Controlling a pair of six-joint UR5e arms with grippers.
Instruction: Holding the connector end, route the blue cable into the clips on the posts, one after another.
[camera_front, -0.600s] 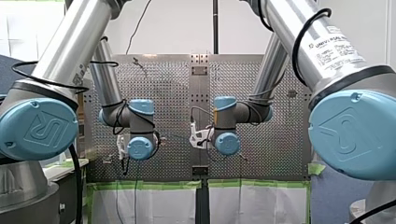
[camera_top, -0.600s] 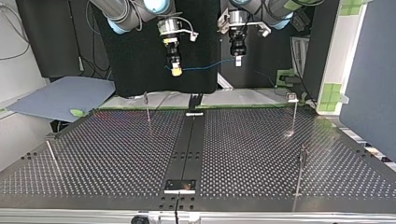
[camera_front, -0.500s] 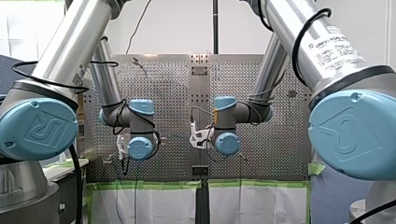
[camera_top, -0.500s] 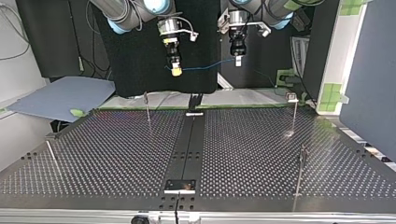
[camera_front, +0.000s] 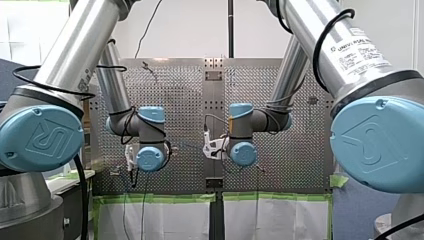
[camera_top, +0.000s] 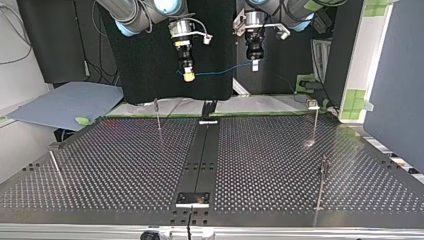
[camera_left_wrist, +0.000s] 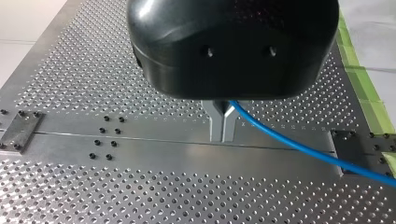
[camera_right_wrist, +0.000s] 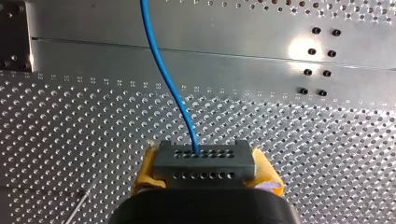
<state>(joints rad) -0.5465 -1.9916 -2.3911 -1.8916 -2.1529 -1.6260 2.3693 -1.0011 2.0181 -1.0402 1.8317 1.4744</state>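
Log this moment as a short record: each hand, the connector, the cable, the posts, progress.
right hand: shut on the connector, a yellow pad on either side of it
left hand: shut on the blue cable
blue cable: strung through the air from one hand to the other, above the table
posts: upright on the table, none touched by the cable
progress: routing not yet begun
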